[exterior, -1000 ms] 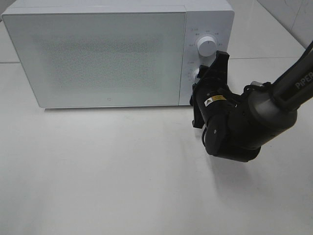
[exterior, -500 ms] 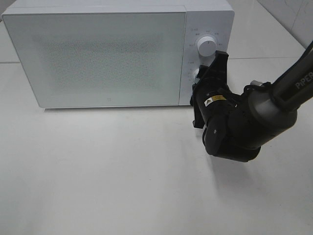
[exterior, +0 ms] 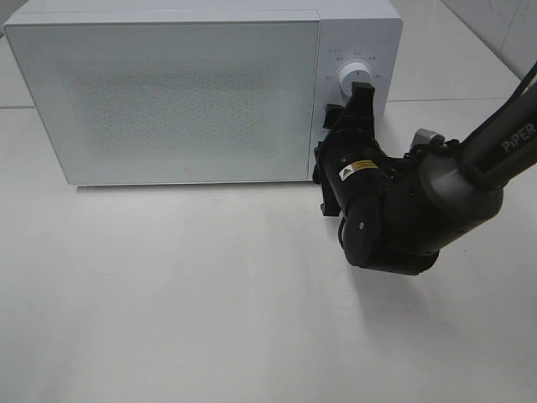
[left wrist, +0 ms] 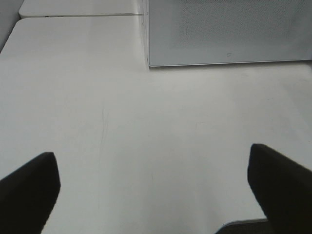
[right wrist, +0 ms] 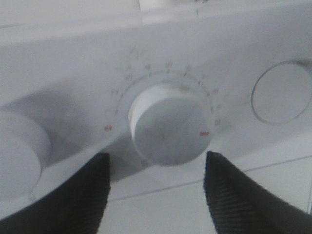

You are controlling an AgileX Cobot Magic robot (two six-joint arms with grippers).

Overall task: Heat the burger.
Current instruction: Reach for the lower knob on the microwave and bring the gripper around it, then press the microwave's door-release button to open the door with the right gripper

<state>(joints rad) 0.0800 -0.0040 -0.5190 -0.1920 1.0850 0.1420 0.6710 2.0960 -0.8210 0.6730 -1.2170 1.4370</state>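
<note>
The burger is hidden; no view shows it. The white microwave (exterior: 185, 92) stands with its door shut. My right gripper (exterior: 351, 107) is up against the control panel, just below the upper knob (exterior: 355, 77). In the right wrist view the right gripper (right wrist: 156, 158) is open, its fingers (right wrist: 78, 195) flanking the lower white knob (right wrist: 168, 124) with a small gap on each side. My left gripper (left wrist: 151, 153) hovers open over bare tabletop in front of the microwave (left wrist: 224, 34), holding nothing.
On the panel, another knob (right wrist: 19, 151) and a round button (right wrist: 282, 92) sit on either side of the lower knob. The white table (exterior: 168, 294) stretches in front of the microwave. The right arm's dark body (exterior: 394, 210) hangs over the table at right.
My right gripper has shifted up and closer to the control panel, and its jaws are about as wide open as before. The left gripper and the microwave door have not moved.
</note>
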